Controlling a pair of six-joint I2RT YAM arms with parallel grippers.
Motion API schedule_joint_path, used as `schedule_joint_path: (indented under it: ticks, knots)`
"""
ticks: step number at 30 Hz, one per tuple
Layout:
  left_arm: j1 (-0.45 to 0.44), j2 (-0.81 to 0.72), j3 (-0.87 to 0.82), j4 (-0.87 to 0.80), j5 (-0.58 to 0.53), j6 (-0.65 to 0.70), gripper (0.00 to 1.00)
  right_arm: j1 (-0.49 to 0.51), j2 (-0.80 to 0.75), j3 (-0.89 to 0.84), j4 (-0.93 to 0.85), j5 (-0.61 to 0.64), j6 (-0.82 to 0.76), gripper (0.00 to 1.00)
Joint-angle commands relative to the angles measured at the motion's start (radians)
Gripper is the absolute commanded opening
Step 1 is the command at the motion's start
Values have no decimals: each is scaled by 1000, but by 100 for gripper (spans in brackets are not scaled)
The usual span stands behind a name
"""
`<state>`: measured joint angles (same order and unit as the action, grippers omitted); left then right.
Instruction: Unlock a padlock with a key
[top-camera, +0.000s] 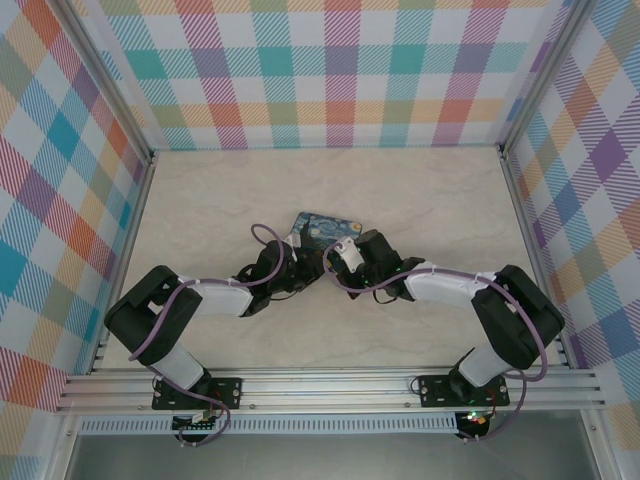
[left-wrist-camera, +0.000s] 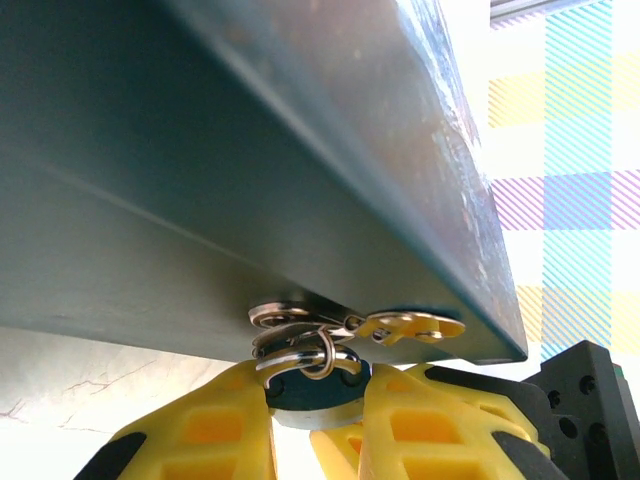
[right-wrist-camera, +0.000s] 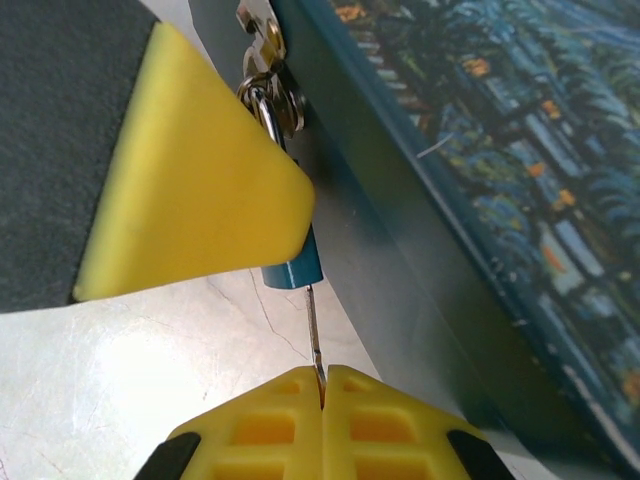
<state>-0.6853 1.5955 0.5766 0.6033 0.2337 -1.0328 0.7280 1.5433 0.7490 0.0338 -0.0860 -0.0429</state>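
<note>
The tiny blue padlock hangs by its silvery shackle from the metal hasp on the side of the swirl-painted box. My left gripper is shut on the padlock's body, one yellow finger on each side. In the right wrist view a left finger hides most of the padlock, leaving its lower blue end showing. My right gripper is shut on the thin dark key. The key points up and its tip meets the padlock's underside; how deep it sits I cannot tell.
Both grippers meet at the box's near edge, mid-table, the left gripper beside the right gripper. Purple cables loop over both arms. Checked walls enclose the pale marble tabletop on three sides.
</note>
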Motion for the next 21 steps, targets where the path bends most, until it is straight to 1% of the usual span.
schedule_joint_path:
  ticks: [1, 9, 21]
  knots:
    - [-11, -35, 5, 24, 16, -13, 7, 5, 11, 35, 30, -7, -18, 6]
    - [-11, -39, 8, 18, 18, -12, 6, 6, 11, 42, 55, -38, -31, 6]
    - [-11, -44, 4, -5, 18, -12, 6, 5, -26, 24, 94, -29, -41, 6]
